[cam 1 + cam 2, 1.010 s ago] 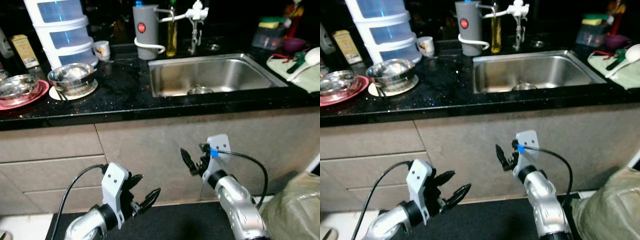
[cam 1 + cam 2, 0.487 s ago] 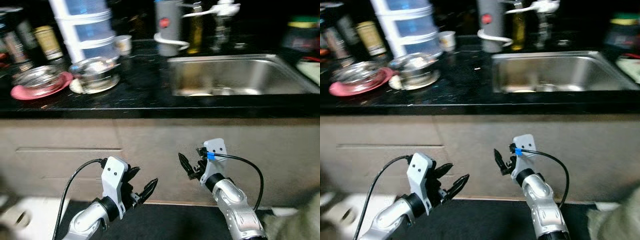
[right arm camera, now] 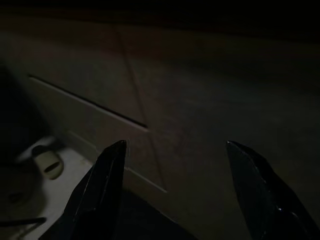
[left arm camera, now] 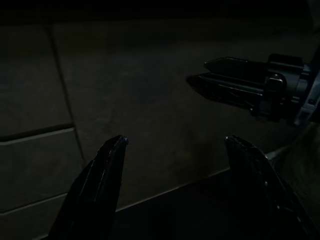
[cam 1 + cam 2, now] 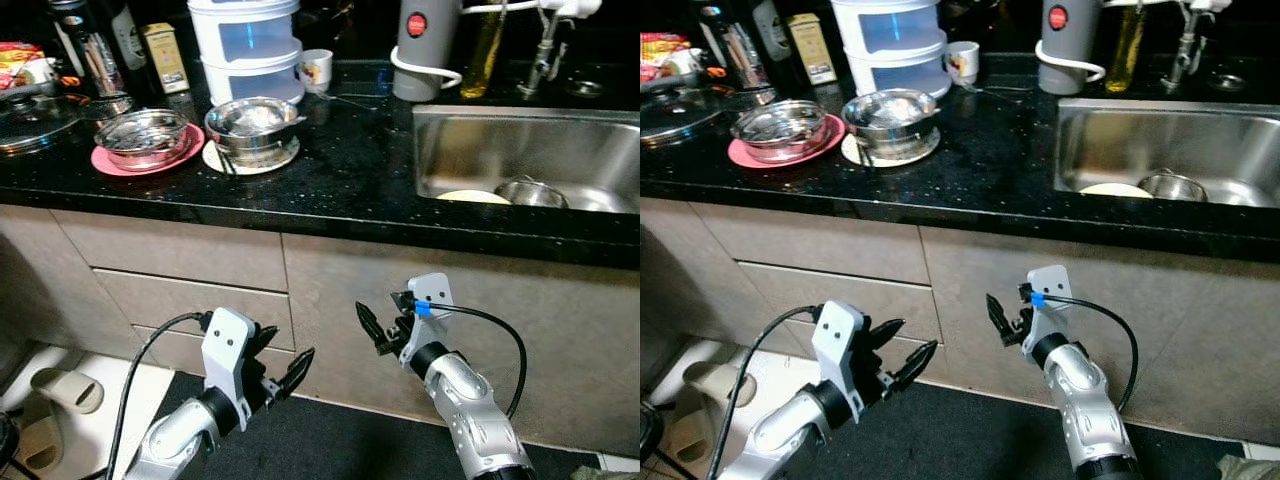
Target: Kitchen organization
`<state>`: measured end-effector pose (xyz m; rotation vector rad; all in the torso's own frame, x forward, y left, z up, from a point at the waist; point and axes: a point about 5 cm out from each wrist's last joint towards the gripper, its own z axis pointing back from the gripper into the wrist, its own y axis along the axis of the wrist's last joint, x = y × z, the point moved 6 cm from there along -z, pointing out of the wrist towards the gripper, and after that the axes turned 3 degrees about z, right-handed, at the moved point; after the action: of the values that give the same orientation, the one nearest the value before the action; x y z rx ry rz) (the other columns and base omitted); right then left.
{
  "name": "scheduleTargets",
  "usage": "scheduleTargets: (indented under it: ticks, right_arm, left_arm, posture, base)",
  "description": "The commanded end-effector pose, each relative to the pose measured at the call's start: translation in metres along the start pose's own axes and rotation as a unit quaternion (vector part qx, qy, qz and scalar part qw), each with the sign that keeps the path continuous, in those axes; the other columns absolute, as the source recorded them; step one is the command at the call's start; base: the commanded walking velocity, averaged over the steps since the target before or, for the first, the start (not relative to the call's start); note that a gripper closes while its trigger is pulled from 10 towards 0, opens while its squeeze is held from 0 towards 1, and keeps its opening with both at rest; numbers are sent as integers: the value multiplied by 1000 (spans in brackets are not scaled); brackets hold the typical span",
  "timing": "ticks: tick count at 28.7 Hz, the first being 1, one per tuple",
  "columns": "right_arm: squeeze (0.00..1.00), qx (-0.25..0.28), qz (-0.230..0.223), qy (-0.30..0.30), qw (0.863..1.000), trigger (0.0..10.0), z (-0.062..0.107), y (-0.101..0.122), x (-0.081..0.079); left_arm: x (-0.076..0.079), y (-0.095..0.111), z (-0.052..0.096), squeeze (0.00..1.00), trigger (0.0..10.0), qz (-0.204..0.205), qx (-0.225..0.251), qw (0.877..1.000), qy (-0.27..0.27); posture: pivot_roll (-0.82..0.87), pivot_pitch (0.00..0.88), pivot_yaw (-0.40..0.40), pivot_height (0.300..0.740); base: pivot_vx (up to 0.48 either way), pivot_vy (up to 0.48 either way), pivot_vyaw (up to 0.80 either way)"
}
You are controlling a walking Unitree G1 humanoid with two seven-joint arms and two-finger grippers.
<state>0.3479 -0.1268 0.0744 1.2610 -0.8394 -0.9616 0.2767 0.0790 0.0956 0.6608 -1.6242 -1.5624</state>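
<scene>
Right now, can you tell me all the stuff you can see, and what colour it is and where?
Steel bowl: one, silver, on a pink plate, left countertop.
Steel bowl: one, silver, on a white plate, beside it.
Stacked containers: one stack, white and blue, behind the bowls.
Cup: one, white, beside the stack.
Kettle: one, grey with red button, left of the sink.
Sink: one, steel, right countertop; dishes inside.
Slippers: two, beige, floor at left.
Left end effector: black, open, below the drawers.
Right end effector: black, open, before the cabinet.
</scene>
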Motion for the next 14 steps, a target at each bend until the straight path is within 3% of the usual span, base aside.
scheduleTargets:
  ticks: [1, 14]
  right_arm:
    - [0, 0, -7, 13, 1000, 10000, -1, -2, -6]
    - [0, -1, -11, 28, 1000, 10000, -3, -5, -9]
  left_arm:
    - [-5, -5, 2, 0, 10000, 1, -7, 1000, 12]
    - [-5, -11, -3, 0, 10000, -3, -17, 1000, -1]
  posture:
    - [-22, 0, -8, 740]
    - [-26, 0, -8, 740]
  base:
    - [0, 0, 794]
    - [0, 0, 794]
